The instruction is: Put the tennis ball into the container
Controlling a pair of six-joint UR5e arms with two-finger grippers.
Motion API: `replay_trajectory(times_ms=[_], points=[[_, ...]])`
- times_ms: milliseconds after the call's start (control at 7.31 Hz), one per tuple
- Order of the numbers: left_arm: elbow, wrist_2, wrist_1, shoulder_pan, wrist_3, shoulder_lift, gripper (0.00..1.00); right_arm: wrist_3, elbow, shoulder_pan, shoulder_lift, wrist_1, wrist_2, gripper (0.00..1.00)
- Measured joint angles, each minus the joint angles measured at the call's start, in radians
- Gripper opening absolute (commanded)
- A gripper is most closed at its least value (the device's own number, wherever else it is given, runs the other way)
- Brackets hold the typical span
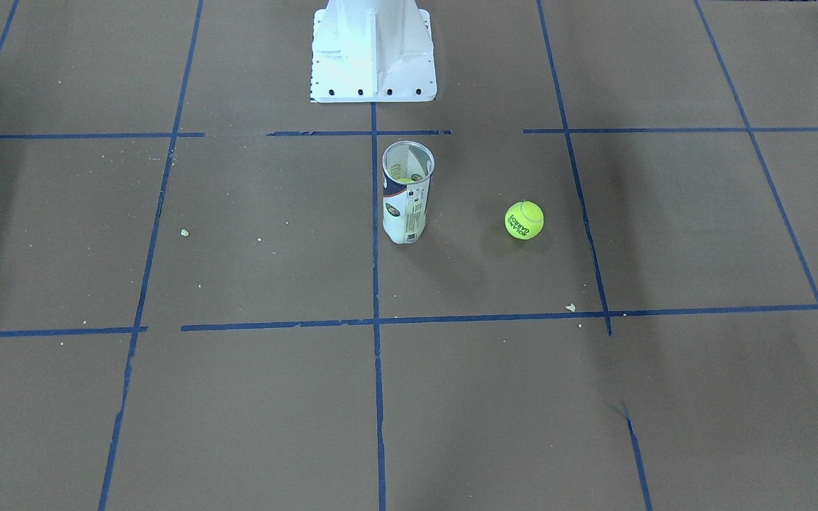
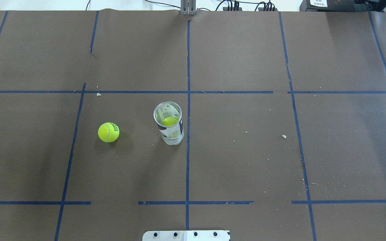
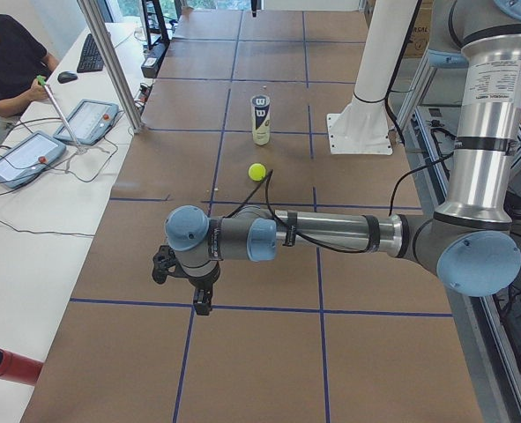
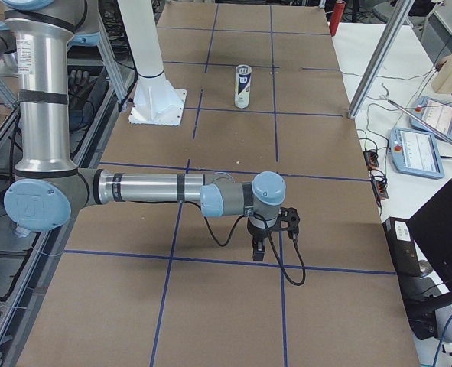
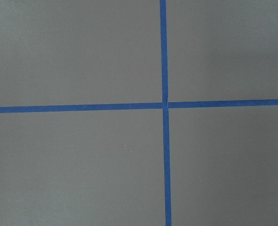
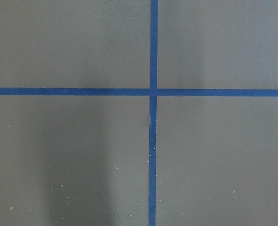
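nearby, white pedestal [image 1: 373,50], upright container [image 1: 407,191] — tennis ball [image 1: 524,220] beside, apart

Both arms stretch level; left hand [image 3: 189,286], right hand [image 4: 271,241] point down

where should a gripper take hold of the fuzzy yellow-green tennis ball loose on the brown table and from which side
Across the widest middle of the fuzzy yellow-green tennis ball, coming straight down from above. It is round, so any finger axis should work, and it rests alone on the flat brown paper-covered table, apart from the clear plastic can, leaving room on both sides.
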Motion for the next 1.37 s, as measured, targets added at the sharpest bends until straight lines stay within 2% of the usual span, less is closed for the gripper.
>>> replay_trajectory(times_ms=[411, 684, 1095, 1368], points=[[-0.005, 0.001, -0.004, 0.003, 0.0, -0.029, 1.0, 0.0, 0.0, 0.0, 0.0, 0.0, 0.0, 1.0], [-0.074, 0.0, -0.003, 0.051, -0.072, -0.093, 1.0, 0.0, 0.0, 0.0, 0.0, 0.0, 0.0, 1.0], [-0.302, 0.01, -0.004, 0.25, -0.362, -0.141, 1.0, 0.0, 0.0, 0.0, 0.0, 0.0, 0.0, 1.0], [-0.355, 0.047, -0.004, 0.414, -0.603, -0.215, 1.0, 0.0, 0.0, 0.0, 0.0, 0.0, 0.0, 1.0]])
